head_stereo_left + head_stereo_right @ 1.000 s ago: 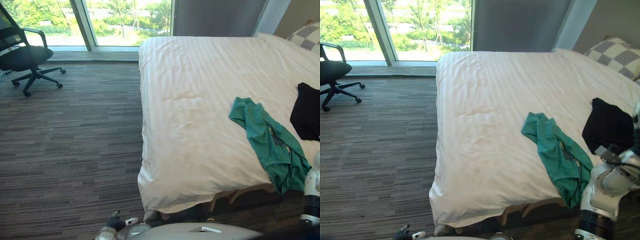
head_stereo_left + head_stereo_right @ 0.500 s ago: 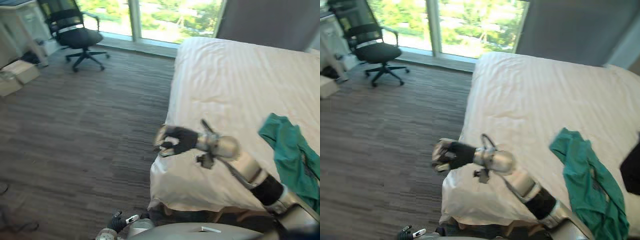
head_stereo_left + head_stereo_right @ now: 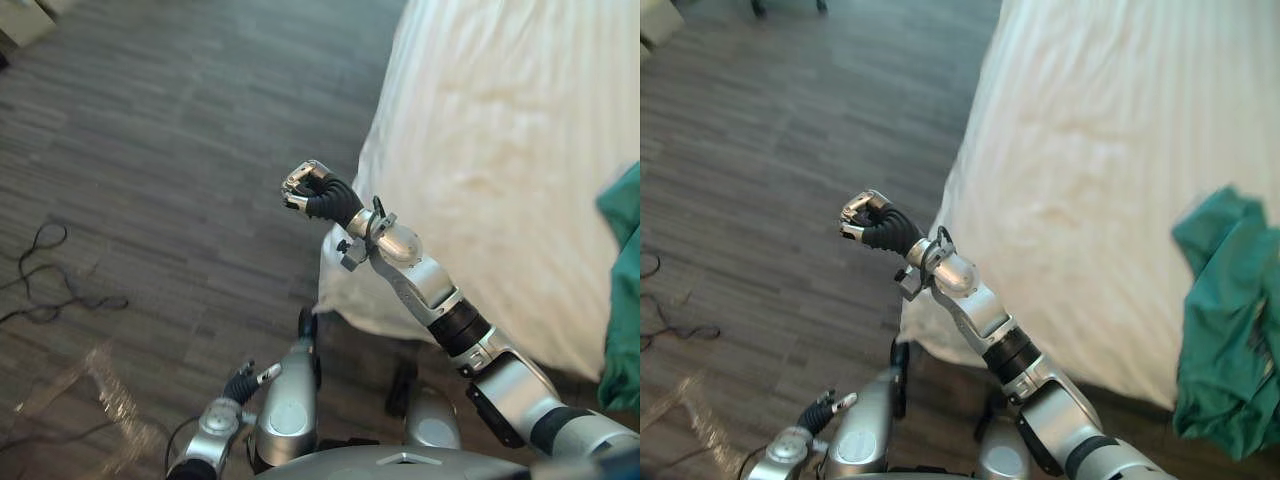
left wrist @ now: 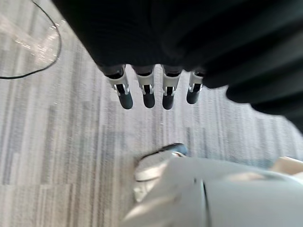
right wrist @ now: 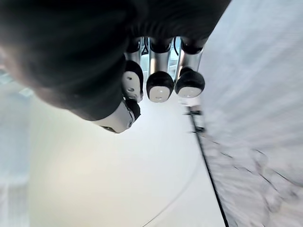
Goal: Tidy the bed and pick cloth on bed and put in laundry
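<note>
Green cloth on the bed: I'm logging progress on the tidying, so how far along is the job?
Nothing looks done: the green cloth lies crumpled on the bed, near its edge. Nothing is in hand: the right hand is raised beside the bed, curled and empty; the left hand hangs low, open. Left: grasp the cloth, take it to the laundry, smooth the bed.

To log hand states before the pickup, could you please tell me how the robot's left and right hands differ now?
The right hand is raised beside the corner of the bed; the left hand hangs low over the floor. The right hand's fingers are curled; the left hand's are straight. Both hold nothing.
</note>
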